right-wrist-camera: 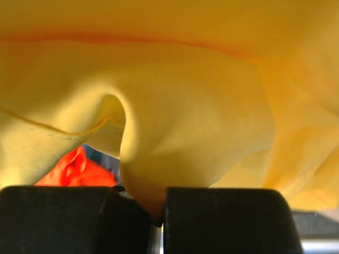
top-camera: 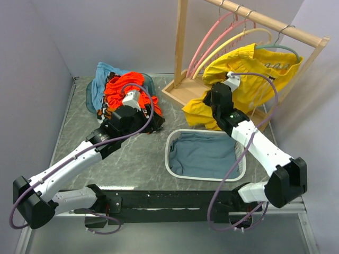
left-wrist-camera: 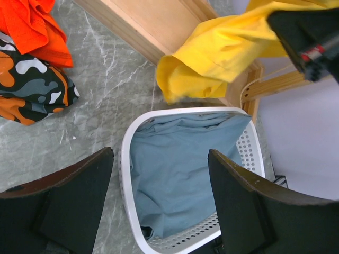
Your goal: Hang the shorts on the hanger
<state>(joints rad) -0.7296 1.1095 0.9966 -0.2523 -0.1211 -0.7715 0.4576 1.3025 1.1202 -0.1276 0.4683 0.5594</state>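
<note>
We see the right claw pinching the shorts, apparently draped over the hanger near the desk's far right corner, while the left claw idles, released.

so the bright yellow shorts are draped over the teal-green hanger hanging on the wooden rail, bunched and wrinkly, lower part sagging to the rack base, with one fold pinched up.
</note>
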